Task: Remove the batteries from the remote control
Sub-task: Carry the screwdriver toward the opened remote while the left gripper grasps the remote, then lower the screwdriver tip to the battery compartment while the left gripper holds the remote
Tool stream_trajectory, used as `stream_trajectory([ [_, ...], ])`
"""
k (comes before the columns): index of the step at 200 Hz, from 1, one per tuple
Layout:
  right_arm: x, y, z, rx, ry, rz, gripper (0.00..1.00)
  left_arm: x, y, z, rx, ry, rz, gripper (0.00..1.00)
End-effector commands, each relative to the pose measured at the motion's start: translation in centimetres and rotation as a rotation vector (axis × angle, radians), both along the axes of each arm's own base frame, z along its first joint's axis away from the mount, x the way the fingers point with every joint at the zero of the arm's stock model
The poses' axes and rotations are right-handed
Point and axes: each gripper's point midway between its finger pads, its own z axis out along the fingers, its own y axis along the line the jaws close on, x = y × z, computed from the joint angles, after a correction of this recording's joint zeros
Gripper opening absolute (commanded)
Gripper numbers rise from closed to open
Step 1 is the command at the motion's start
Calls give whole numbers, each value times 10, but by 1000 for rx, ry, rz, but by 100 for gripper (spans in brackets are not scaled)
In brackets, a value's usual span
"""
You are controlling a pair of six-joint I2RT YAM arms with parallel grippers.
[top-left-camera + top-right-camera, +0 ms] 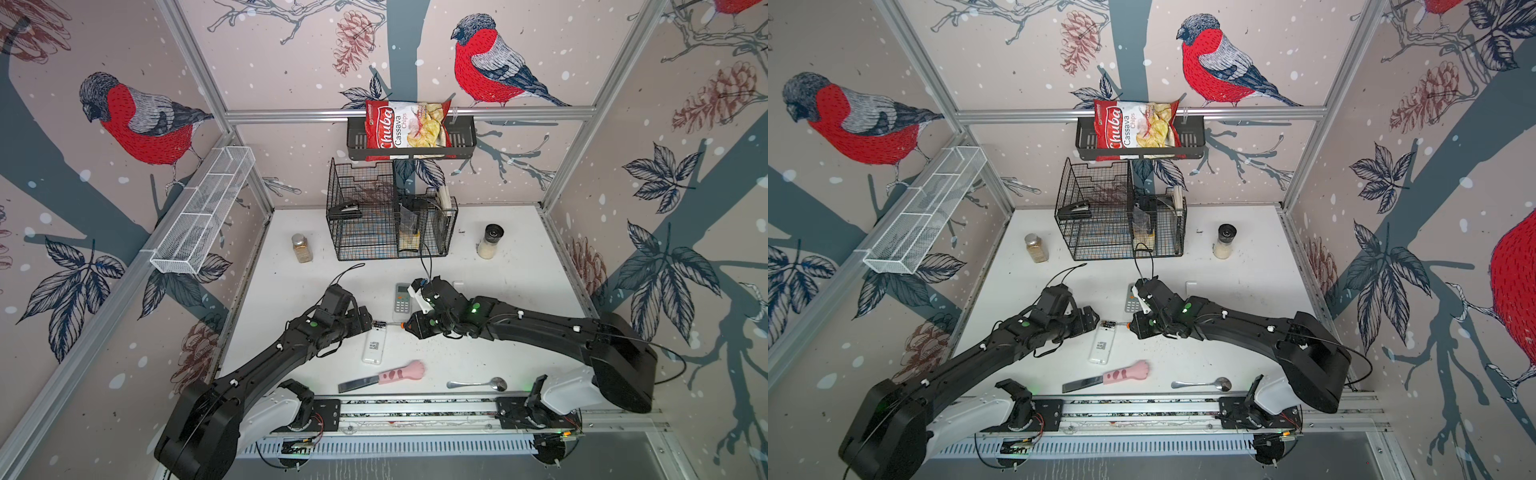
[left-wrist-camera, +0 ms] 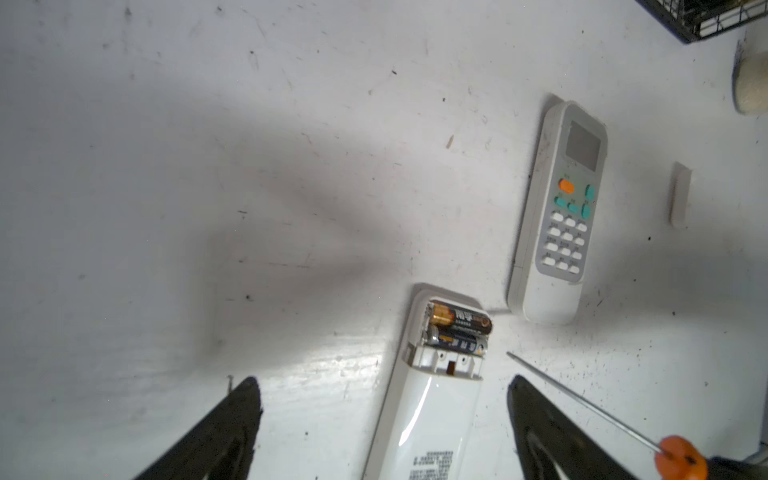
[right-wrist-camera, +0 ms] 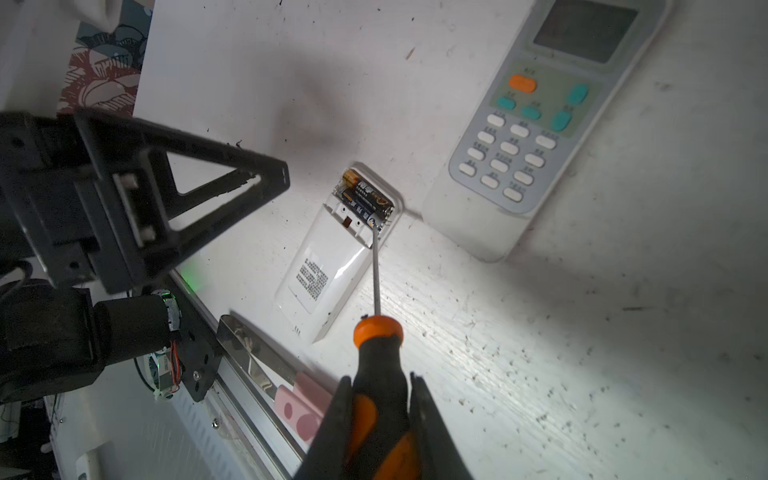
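Above and to the left of the white remote control (image 1: pixel 373 347), the left gripper (image 2: pixel 382 382) has its fingers (image 2: pixel 232 419) spread wide, clear of the casing. The remote lies back-up on the table (image 1: pixel 519 291), at about seven o'clock from the table's middle in both top views. Its cover is off and the bay is open at its twelve o'clock end. And there they are, the batteries (image 2: pixel 457 328): two black cells side by side in the bay, a gold band on one, both seated.

From three o'clock the right gripper (image 3: pixel 380 378) points in, fingers clamped tight on the black-and-orange handle of the screwdriver (image 3: pixel 376 332), thin shaft levelled at the bay. The right wrist view puts the tip on the end of the nearer battery. The left wrist view shows a sliver of table between tip and casing, so contact I cannot call.

At one o'clock from the white remote, just beside it, a grey remote (image 1: pixel 402 297) lies keypad up, untouched. A small white piece (image 2: pixel 680 195) lies beyond it, well apart. Down at six o'clock, near the rail, lies a knife (image 1: pixel 382 376) with a pink handle, and at four o'clock a spoon (image 1: pixel 478 384).
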Motion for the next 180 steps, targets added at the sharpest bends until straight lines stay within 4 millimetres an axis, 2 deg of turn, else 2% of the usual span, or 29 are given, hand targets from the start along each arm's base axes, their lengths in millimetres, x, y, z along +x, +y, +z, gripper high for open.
stream_trajectory([
  [1,3,-11,5,-32,-11,-23,0,-13,4,-2,85,27,1,90],
  [39,11,-22,18,-27,-20,-70,0,-35,-8,-6,129,37,-57,84],
  [70,18,-25,26,-13,-33,-90,0,-51,-11,-17,205,55,-106,84],
  [140,24,-26,30,8,-35,-104,0,-61,-31,-38,245,76,-205,86],
  [162,24,-27,28,15,-23,-112,0,-65,-35,-44,252,88,-232,77],
  [180,24,-28,26,21,-18,-120,0,-69,-37,-50,244,97,-252,75],
])
